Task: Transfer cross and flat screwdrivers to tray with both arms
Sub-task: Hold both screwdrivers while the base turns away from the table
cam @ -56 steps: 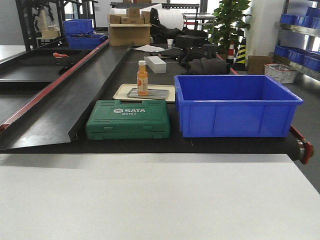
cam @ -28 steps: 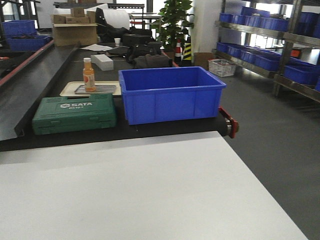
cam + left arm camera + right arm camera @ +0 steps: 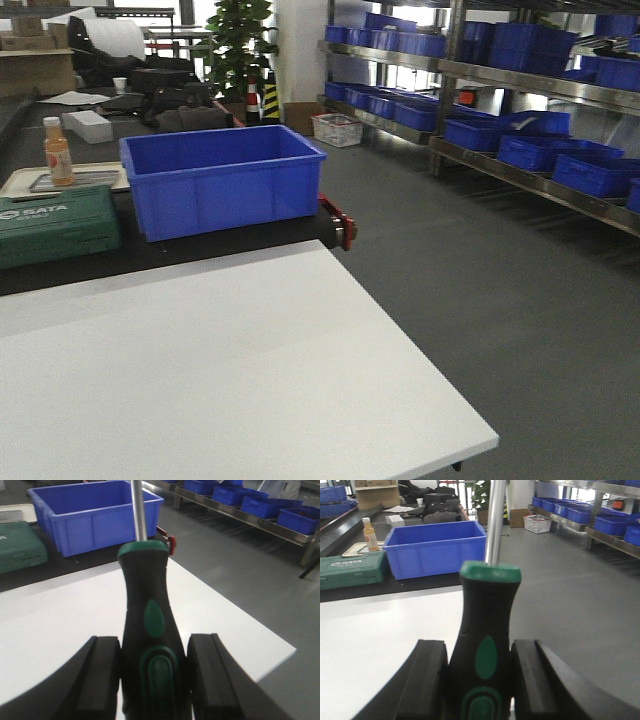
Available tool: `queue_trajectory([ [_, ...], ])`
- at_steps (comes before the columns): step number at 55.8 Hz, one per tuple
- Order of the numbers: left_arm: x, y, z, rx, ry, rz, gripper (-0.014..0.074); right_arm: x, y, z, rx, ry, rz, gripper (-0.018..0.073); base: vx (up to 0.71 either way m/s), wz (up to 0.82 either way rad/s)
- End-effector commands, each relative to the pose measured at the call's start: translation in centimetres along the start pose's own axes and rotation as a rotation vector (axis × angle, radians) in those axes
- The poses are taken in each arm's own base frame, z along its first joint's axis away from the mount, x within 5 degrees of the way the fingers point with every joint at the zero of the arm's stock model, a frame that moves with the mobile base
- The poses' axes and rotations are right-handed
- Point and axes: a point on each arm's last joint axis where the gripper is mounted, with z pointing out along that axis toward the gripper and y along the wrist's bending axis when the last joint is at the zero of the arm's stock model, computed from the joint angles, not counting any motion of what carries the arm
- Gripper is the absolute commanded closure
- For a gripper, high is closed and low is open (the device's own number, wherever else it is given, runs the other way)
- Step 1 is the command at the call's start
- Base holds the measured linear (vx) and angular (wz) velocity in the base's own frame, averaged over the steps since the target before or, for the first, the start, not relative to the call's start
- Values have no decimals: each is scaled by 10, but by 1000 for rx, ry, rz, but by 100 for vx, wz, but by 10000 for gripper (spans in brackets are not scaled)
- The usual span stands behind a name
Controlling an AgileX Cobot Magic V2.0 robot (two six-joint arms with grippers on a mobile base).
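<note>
Jaws on the left arm pinch the left screwdriver [image 3: 150, 625] mid-handle; the right arm's jaws pinch the right screwdriver [image 3: 487, 645] likewise, both above the white counter [image 3: 200, 380]. Probably light, stiff tools with grippy handles, so mid-handle looks the surest hold.

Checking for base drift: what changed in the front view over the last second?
The view swung right: the deep blue plastic bin, green tool case and orange bottle slid leftward in frame, and steel shelving came into view. Their arrangement stayed unchanged. Left end effector and right end effector each grip a black-and-green screwdriver now.
</note>
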Motion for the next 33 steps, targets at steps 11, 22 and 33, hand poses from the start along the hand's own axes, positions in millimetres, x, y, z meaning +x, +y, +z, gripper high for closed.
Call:
queue_trajectory([
  [11,-15,-2,-6,16,-118,-7,602,-15,0,-3,7,-108,2,567,-15,-47],
  [22,-15,-2,-6,16,-118,-7,602,-15,0,-3,7,-108,2,567,-12,-49],
  [33,-15,-2,-6,16,-118,-7,602,-15,0,-3,7,-108,2,567,-7,-47],
])
